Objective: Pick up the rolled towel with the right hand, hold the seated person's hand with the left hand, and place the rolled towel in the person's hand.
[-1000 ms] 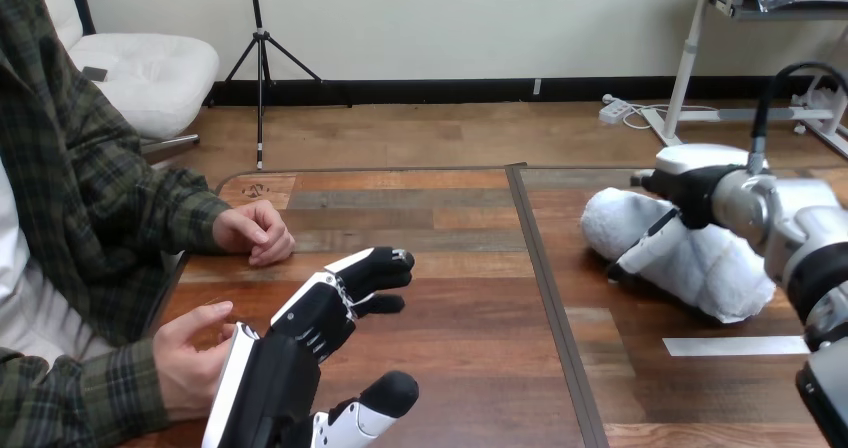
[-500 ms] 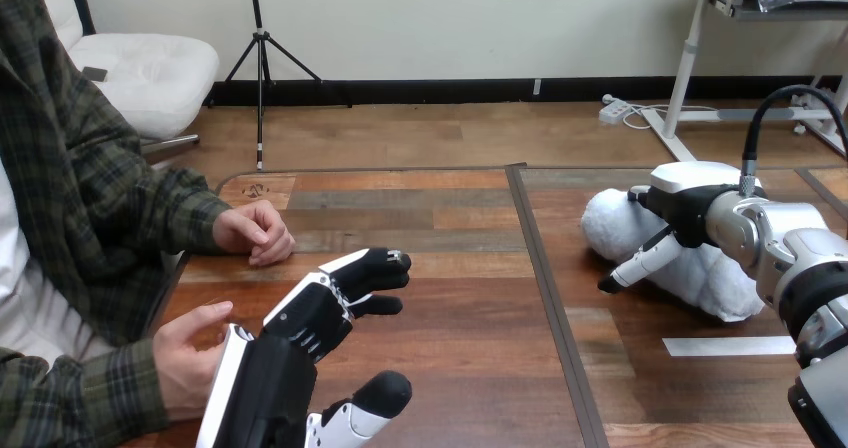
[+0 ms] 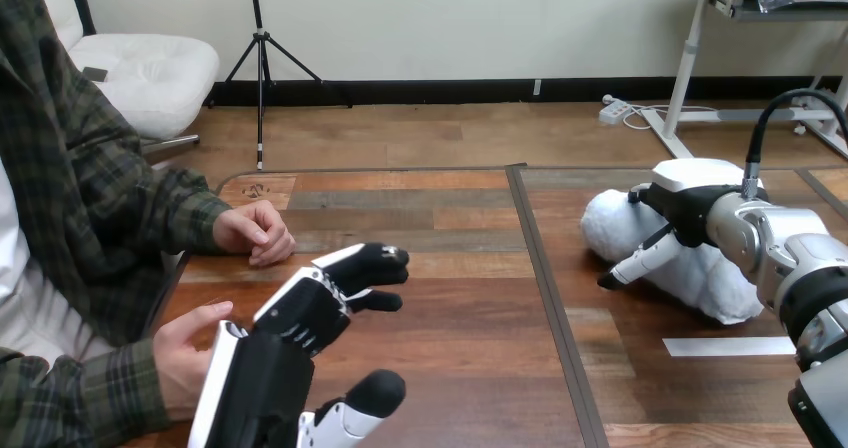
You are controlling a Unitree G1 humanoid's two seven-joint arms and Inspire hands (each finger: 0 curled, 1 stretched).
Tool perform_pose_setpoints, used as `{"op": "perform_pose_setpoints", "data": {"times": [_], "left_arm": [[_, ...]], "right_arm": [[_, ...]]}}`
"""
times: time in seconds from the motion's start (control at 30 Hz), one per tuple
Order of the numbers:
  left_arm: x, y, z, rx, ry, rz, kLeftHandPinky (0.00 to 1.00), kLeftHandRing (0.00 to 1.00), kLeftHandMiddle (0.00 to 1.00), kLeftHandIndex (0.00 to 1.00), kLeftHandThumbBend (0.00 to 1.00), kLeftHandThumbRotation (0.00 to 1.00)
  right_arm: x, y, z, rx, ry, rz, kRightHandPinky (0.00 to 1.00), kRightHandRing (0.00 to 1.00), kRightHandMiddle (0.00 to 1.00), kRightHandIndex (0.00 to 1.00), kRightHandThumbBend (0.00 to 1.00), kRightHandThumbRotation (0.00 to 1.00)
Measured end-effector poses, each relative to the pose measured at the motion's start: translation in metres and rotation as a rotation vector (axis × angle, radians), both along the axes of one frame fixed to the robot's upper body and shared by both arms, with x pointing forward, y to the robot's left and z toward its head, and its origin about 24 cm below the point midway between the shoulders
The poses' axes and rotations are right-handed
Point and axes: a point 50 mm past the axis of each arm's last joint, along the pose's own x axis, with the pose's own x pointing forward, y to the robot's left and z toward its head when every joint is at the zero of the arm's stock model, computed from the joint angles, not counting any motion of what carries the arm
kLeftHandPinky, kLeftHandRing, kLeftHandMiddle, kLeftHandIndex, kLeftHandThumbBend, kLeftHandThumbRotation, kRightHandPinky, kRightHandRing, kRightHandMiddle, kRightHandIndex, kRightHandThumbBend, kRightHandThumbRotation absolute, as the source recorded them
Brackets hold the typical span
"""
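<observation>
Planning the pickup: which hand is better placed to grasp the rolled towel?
Right. The right hand lies over the rolled towel; the left hand is far off, beside the person's nearer hand.

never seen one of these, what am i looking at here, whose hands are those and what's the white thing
This is taken from a camera on a humanoid robot's head, looking down over a wooden table. The black-and-white left hand and right hand are the robot's own. The left hand is open, fingers relaxed, holding nothing. The right hand lies on a white rolled towel on the table; whether it grips it is unclear. A person sits at the left: their far hand rests on the table, their near hand is beside the robot's left hand.
</observation>
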Motion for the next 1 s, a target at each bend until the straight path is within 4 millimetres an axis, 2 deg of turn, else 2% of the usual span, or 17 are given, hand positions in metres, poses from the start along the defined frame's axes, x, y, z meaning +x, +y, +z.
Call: {"op": "perform_pose_setpoints", "data": {"times": [0.3,0.5,0.67,1.0], "left_arm": [[-0.001,0.0019,0.0019,-0.034,-0.013,0.002,0.63,0.71,0.73,0.7,0.92,0.57],[-0.0019,0.0025,0.0032,-0.042,-0.023,-0.004,0.61,0.7,0.72,0.69,0.9,0.57],[-0.0026,0.0034,0.0046,-0.058,-0.028,-0.006,0.61,0.69,0.71,0.69,0.9,0.56],[-0.0036,0.0041,0.01,-0.077,-0.061,-0.011,0.58,0.68,0.69,0.68,0.89,0.57]], "right_arm": [[-0.0007,0.0005,-0.0014,0.016,-0.021,0.008,0.76,0.83,0.87,0.87,1.0,0.51],[-0.0008,0.001,-0.0015,0.033,-0.035,0.012,0.73,0.8,0.83,0.83,1.0,0.4],[-0.0016,0.0008,-0.0027,0.071,-0.065,0.007,0.67,0.73,0.75,0.75,0.97,0.25],[-0.0046,-0.0009,-0.0061,0.146,-0.137,-0.008,0.59,0.62,0.63,0.61,0.91,0.04]]}}
